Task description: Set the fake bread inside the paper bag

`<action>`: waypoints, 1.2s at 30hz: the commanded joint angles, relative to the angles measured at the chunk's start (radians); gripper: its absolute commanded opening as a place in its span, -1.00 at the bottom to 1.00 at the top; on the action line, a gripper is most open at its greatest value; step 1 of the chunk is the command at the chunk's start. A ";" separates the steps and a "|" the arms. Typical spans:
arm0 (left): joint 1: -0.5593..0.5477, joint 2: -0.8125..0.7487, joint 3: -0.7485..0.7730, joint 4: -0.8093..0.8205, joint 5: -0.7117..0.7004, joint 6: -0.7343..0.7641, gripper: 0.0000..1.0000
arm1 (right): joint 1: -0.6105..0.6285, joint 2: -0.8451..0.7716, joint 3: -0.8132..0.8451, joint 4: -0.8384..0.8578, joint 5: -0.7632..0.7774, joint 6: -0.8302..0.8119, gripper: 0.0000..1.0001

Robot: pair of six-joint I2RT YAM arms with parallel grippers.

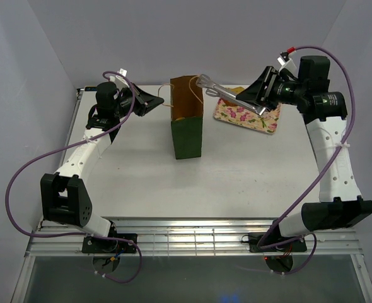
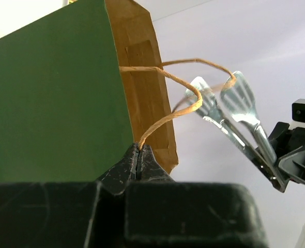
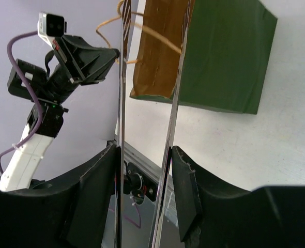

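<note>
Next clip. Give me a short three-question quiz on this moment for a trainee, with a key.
1. True or false: the left gripper is shut on a tan handle of the paper bag.
2. What does the right gripper hold? A. metal tongs B. a croissant C. the bag's rim
3. In the top view, which patterned thing lies on the table to the right of the bag?
Key: 1 true; 2 A; 3 the floral tray.
</note>
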 commanded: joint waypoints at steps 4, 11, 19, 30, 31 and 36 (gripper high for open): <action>0.004 -0.031 0.016 -0.003 0.028 0.011 -1.00 | -0.176 -0.005 0.089 0.057 -0.042 0.018 0.03; 0.002 -0.029 0.018 -0.013 0.045 0.010 -1.00 | -0.369 0.098 0.190 0.091 -0.065 0.074 0.01; 0.004 -0.018 0.007 0.012 0.065 -0.025 -1.00 | -0.432 0.193 -0.003 0.210 -0.036 0.119 0.00; 0.004 -0.003 0.019 0.001 0.077 -0.025 -1.00 | -0.435 0.280 -0.364 0.540 -0.088 0.294 -0.03; 0.004 -0.001 0.019 0.003 0.077 -0.024 -1.00 | -0.435 0.291 -0.364 0.539 -0.082 0.291 -0.03; 0.005 0.003 0.012 0.012 0.073 -0.035 -1.00 | -0.435 0.363 -0.376 0.588 -0.099 0.301 -0.03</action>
